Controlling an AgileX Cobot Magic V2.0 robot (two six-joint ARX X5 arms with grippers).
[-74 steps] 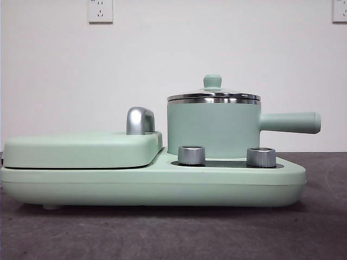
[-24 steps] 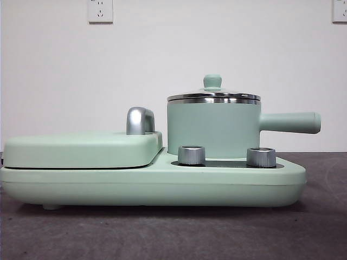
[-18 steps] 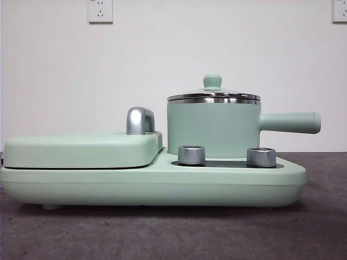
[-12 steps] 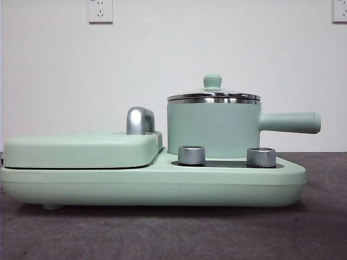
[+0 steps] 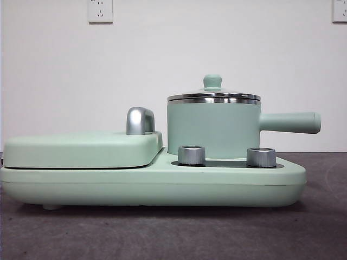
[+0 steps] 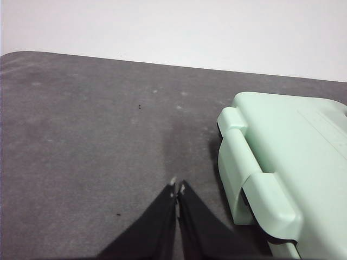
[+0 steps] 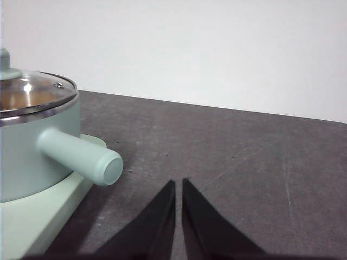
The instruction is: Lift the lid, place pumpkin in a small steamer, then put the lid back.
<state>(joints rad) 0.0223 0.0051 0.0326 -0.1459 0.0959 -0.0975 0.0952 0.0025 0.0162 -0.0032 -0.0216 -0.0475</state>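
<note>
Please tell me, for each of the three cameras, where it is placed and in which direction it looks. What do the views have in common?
Front view: low, at table height, looking level at the lid on the small steamer; no arm shows.
Left wrist view: on the left arm, looking down over the left gripper, shut, beside the flat cover.
Right wrist view: on the right arm, behind the right gripper, shut, near the steamer's handle.
Shared: front and right wrist views both show steamer, lid, handle.

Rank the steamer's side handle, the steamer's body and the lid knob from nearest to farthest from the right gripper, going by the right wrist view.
From the right gripper, jaws shut over bare table:
1. Side handle, its round end pointing toward the gripper.
2. Small steamer body, behind the handle on the base.
3. Lid knob, at the picture's far edge, atop the pot.
</note>
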